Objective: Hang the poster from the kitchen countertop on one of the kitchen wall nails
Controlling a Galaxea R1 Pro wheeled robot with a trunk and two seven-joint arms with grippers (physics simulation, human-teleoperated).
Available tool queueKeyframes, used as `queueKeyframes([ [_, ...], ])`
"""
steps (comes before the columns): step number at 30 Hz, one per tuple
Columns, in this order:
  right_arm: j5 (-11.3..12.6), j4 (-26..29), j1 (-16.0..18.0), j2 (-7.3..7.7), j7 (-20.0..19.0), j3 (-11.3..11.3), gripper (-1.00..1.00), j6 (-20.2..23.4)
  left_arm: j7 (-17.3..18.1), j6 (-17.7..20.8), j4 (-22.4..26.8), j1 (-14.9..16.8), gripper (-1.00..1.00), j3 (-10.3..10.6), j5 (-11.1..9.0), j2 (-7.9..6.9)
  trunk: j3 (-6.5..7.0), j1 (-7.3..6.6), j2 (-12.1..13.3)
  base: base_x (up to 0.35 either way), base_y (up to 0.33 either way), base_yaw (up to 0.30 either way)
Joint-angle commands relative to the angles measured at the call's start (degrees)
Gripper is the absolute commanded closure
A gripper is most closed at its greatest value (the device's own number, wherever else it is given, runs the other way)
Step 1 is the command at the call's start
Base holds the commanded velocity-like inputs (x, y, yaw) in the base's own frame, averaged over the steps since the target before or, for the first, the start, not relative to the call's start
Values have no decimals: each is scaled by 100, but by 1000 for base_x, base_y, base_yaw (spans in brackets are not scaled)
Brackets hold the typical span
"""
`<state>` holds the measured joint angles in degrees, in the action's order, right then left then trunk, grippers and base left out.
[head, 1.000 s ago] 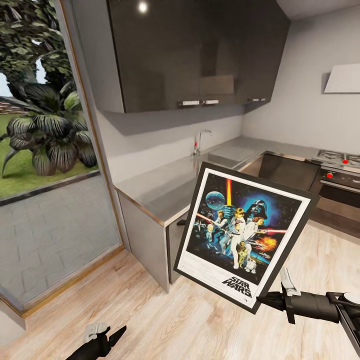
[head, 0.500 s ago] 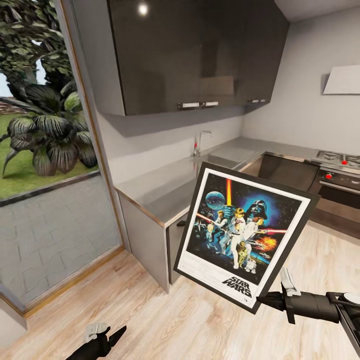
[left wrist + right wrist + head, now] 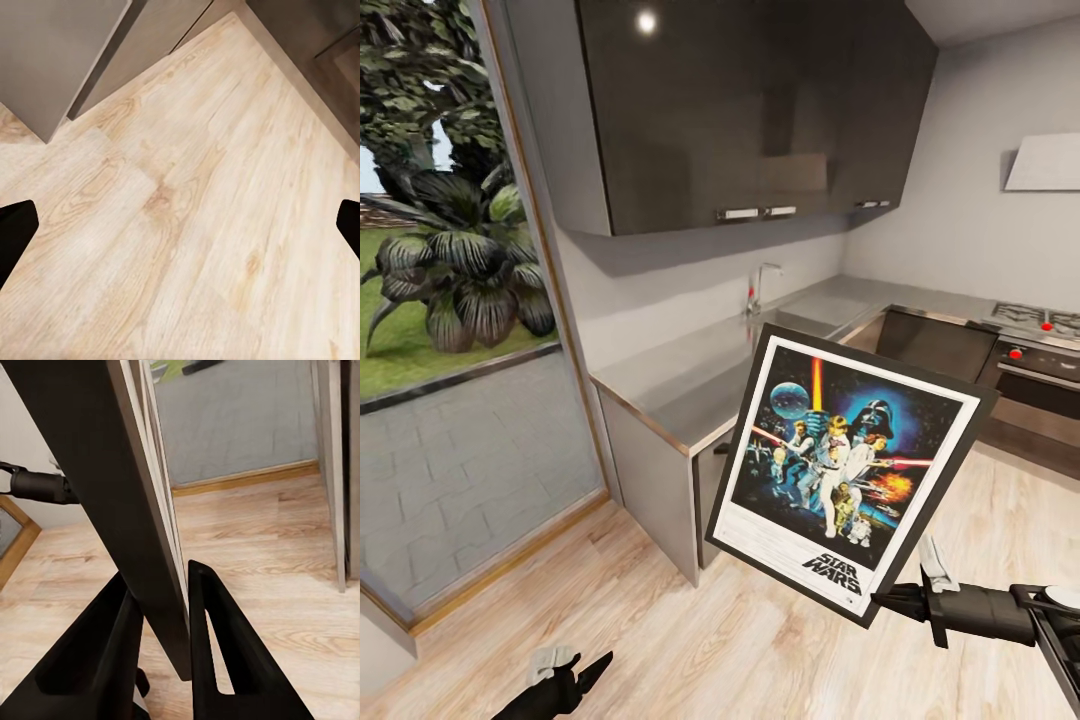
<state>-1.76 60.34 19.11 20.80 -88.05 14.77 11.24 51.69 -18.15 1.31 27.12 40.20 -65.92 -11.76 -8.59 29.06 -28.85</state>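
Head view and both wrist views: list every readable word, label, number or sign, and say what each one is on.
"STAR WARS": black lettering in the white bottom margin of the poster, which the right gripper holds by its lower corner.
Small dark mark below that lettering, near the frame corner: too small to read.
Oven with red knobs: no legible markings.
Left wrist view: wood floor, no text.
Right wrist view: poster seen edge-on, no text.

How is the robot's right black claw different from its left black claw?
The right black claw is shut on the framed Star Wars poster, pinching its lower edge; the left black claw is open and holds nothing. The right one reaches in from the side, holding the poster up in front of the steel kitchen countertop; the left one hangs low over the pale wood floor. Both are black with two fingers.
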Motion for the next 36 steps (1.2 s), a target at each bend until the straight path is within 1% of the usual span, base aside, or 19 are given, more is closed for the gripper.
queueKeyframes([
  [1,-18,4,5,-3,-33,9,100,74,8,-31,-2,4,-100,49,-35,-1,8,-20,32,0,0,0],
  [5,-14,4,5,-6,-29,4,100,72,8,-31,-2,4,-100,48,-35,-1,80,-108,192,0,0,0],
  [9,17,40,5,-125,-28,-14,100,81,8,-31,0,4,-100,45,-35,-1,151,-196,353,0,0,0],
  [11,23,120,5,-161,-28,-17,100,80,8,-31,0,4,-100,44,-35,-1,187,-240,433,0,0,0],
  [15,26,292,5,-186,-28,-8,100,90,8,-31,1,4,-100,47,-35,-1,259,-327,593,0,0,0],
  [19,27,384,5,-196,-28,-9,100,99,8,-31,1,4,-100,50,-35,-1,259,-327,593,0,0,0],
  [31,43,408,5,-200,-36,4,100,111,8,-31,0,4,-100,50,-35,-1,259,-327,593,0,0,0],
  [36,38,410,5,-206,-30,-5,100,92,9,-31,-1,4,-100,51,-35,-1,259,-327,593,0,0,140],
])
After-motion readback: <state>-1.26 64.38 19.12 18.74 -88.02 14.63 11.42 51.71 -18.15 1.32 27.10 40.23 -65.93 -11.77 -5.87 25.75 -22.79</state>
